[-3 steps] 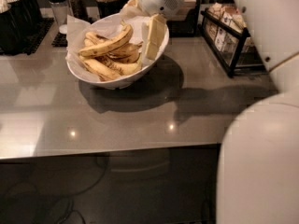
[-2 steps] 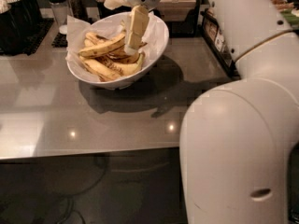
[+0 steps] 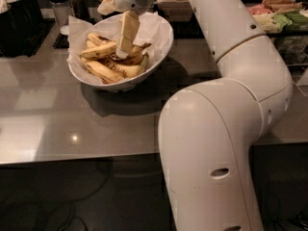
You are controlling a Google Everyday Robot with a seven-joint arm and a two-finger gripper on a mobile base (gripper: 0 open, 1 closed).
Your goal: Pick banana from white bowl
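The hand (image 3: 123,52) is above the fruit in the wide glossy white bowl (image 3: 118,84), not yet touching the long, curved, brown-speckled yellow banana (image 3: 98,50). It is open, and nothing is lifted yet.

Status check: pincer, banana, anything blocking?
Pincer open above the wide glossy white bowl, over the pile. Long curved brown-speckled yellow banana lying in bowl, not lifted. Shorter bananas crowd it.

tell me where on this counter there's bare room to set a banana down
Bare grey counter runs from the white bowl to the near edge, bounded on the right by the robot arm; also left of the bowl, in front of the black container. Crowded: the back row, and the bowl itself, where the gripper hovers above the bananas.
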